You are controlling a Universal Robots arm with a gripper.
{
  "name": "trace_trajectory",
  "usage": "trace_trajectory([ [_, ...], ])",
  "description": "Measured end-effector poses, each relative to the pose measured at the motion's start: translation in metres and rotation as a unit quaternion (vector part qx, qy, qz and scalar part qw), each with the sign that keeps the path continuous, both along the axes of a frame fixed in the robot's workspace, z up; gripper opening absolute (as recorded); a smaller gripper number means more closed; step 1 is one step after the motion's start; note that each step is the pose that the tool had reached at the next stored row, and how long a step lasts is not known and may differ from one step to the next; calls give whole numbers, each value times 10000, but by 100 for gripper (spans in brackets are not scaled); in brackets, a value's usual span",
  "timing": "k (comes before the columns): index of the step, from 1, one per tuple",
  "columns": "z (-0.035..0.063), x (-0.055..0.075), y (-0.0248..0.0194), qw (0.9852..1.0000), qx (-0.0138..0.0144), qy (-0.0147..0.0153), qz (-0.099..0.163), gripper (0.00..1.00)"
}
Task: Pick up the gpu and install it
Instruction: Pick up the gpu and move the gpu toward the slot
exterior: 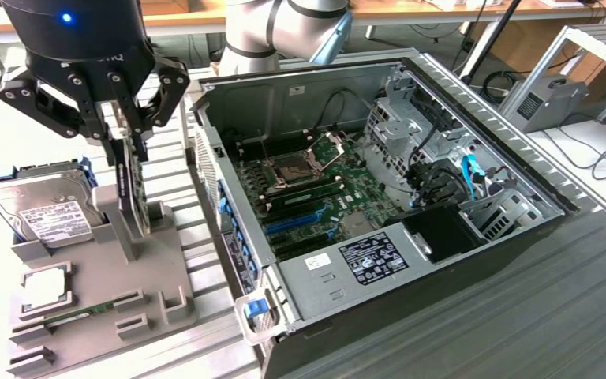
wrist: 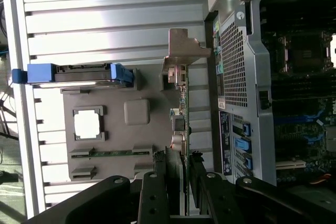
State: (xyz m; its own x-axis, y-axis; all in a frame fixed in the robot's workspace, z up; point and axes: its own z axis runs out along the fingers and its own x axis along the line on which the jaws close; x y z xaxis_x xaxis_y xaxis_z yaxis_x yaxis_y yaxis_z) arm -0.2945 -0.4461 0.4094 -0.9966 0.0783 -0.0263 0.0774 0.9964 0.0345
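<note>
One gpu (exterior: pixel 130 189): upright at gray holder (exterior: pixel 98 272), gripper (exterior: pixel 124 134) clamped on it.
Holder contents: one hard drive (exterior: pixel 45 209), one memory strip (exterior: pixel 87 310).

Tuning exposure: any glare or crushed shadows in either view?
Wrist view: ribbed tabletop blown out white, computer case interior near black. Exterior view: even light, mild glare on the hard drive; gpu in the tool reads dark.

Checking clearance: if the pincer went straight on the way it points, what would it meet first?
The pincer points down, closed on the gpu; pushing on would likely drive into the grey holder beneath.
</note>
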Motion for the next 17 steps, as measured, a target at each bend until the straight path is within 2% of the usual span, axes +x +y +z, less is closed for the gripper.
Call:
trace_trajectory([
  [17,52,0,0,10000,0,0,0,29],
])
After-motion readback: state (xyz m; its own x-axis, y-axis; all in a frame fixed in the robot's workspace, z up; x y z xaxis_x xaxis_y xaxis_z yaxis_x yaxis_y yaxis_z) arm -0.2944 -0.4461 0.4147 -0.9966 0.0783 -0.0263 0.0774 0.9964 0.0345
